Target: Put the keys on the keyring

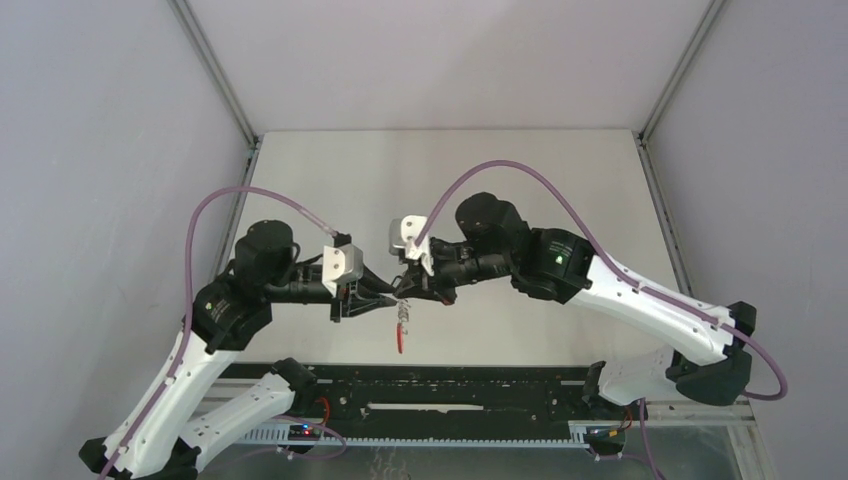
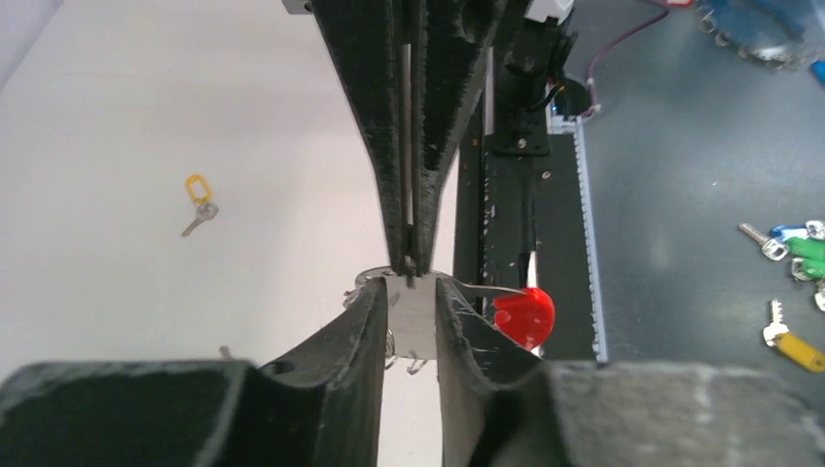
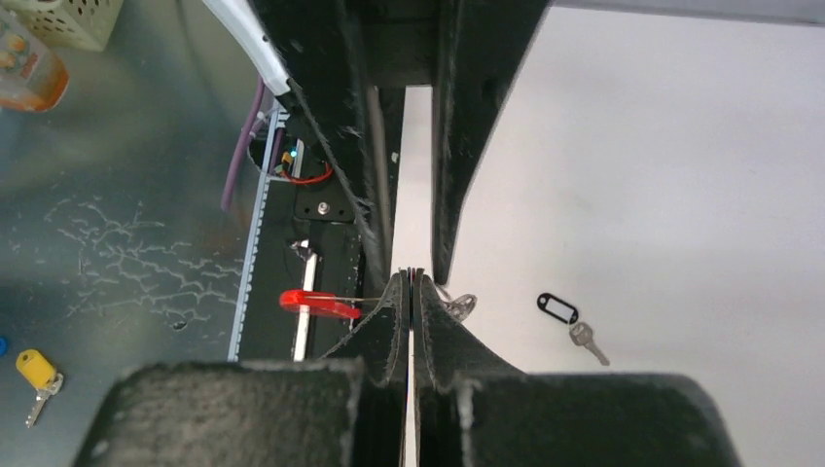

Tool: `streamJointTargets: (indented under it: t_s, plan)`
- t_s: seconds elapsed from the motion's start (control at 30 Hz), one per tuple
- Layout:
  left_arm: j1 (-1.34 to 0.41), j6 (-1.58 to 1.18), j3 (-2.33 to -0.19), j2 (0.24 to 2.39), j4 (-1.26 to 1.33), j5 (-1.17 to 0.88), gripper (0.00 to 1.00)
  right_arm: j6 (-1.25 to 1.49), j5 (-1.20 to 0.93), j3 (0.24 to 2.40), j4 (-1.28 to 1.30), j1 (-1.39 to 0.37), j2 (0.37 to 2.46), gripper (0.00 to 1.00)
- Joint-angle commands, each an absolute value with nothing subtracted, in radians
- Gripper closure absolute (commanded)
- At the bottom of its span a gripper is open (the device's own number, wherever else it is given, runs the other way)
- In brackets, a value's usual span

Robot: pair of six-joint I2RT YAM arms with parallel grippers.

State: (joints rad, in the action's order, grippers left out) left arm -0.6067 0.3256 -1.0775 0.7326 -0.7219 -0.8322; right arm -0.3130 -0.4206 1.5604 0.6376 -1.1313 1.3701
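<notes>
The keyring (image 1: 402,330) hangs in the air between my two grippers, its red band (image 2: 525,316) lowest and small wire rings (image 3: 457,304) beside it. My right gripper (image 3: 412,280) is shut on a thin edge of the keyring's metal part. My left gripper (image 2: 411,292) faces it tip to tip, jaws a little apart, and a flat silver part of the keyring (image 2: 416,326) shows through the gap. A key with a yellow tag (image 2: 199,202) lies on the white table. The key with a black tag (image 3: 569,319) lies there too. Both keys are hidden under the arms in the top view.
A black rail (image 1: 430,385) runs along the table's near edge. Beyond it, on the dark floor, lie other keys with green and blue tags (image 2: 798,248) and yellow tags (image 2: 798,348) (image 3: 34,375). Grey walls enclose the table.
</notes>
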Motion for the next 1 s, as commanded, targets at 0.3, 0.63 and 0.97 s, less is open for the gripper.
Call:
streamJointTargets:
  t_s: [0.3, 0.63, 0.97]
  plan:
    - [-0.613, 0.142, -1.031, 0.688, -0.529, -0.885, 0.65, 0.178, -0.669, 1.084, -0.313, -1.014, 1.123, 1.00]
    - [-0.613, 0.060, -1.010, 0.665, -0.456, -0.886, 0.64, 0.309, -0.678, 0.974, -0.571, -1.017, 1.120, 1.00]
    - [-0.614, -0.071, -1.005, 0.659, -0.355, -0.955, 0.65, 0.286, -0.603, 0.943, -0.603, -1.054, 1.118, 1.00]
